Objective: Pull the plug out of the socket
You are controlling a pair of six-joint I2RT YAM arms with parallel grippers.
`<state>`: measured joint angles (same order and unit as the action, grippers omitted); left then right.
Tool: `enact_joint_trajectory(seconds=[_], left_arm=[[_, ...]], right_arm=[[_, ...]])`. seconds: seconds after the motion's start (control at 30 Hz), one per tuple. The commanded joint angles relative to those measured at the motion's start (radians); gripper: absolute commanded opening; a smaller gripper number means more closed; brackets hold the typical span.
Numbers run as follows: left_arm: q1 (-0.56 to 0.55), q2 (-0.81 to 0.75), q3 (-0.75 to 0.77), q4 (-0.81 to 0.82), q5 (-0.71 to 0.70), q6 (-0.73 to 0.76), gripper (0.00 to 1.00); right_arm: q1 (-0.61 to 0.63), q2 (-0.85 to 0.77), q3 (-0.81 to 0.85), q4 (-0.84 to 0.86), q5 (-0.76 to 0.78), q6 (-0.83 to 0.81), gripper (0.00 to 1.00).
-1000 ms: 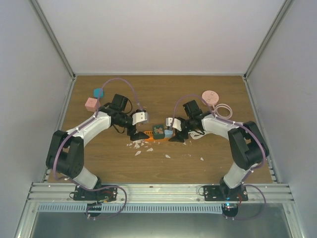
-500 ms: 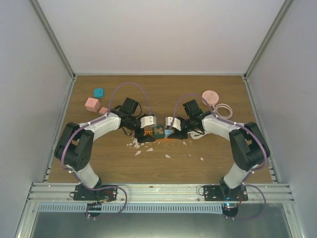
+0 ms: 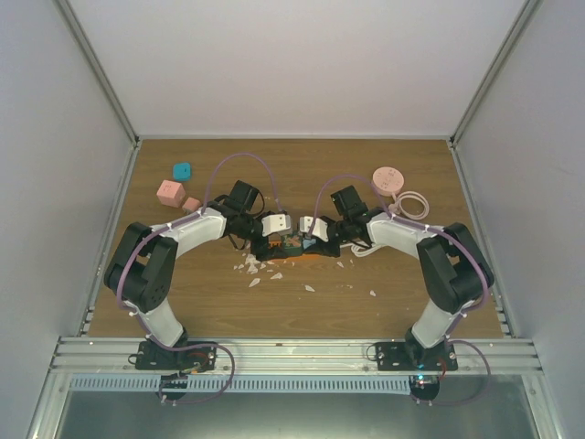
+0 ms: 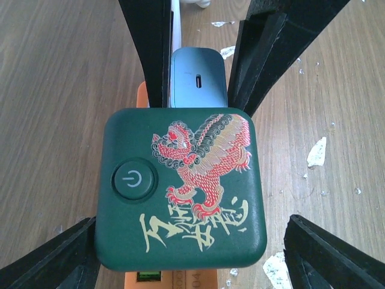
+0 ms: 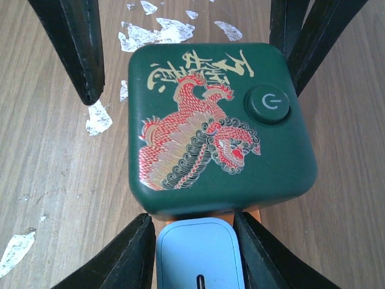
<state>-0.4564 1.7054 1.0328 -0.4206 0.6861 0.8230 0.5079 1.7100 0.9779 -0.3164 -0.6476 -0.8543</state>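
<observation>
Both sides have met mid-frame: right jaws pinch the plug [image 5: 200, 253], left jaws gape around the green socket [image 4: 180, 186]; pulling looks imminent.

You've got bright, even, diffuse light. Top view is soft and low-detail, with faint shadows under the arms [image 3: 183, 233] on the bench [image 3: 411, 174]. Wrist views are sharp; the tool fingers [image 4: 54, 259] blur at the edges.
</observation>
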Motion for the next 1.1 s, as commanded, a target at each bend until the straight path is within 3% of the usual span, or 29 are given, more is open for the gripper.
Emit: enact_joint_trajectory(seconds=[0.0, 0.5, 0.83, 1.07], left_arm=[[-0.011, 0.004, 0.020, 0.051, 0.012, 0.001, 0.82], [-0.041, 0.019, 0.013, 0.098, 0.016, 0.010, 0.80], [-0.043, 0.008, -0.006, 0.092, 0.015, 0.023, 0.69], [-0.028, -0.037, -0.020, 0.082, 0.029, 0.022, 0.51]], right_arm=[[0.021, 0.030, -0.008, 0.041, -0.001, 0.047, 0.36], [-0.019, -0.016, -0.020, -0.033, 0.014, 0.019, 0.46], [0.004, 0.006, -0.024, 0.016, 0.001, 0.071, 0.30], [0.021, 0.025, -0.024, 0.045, 0.009, 0.104, 0.22]])
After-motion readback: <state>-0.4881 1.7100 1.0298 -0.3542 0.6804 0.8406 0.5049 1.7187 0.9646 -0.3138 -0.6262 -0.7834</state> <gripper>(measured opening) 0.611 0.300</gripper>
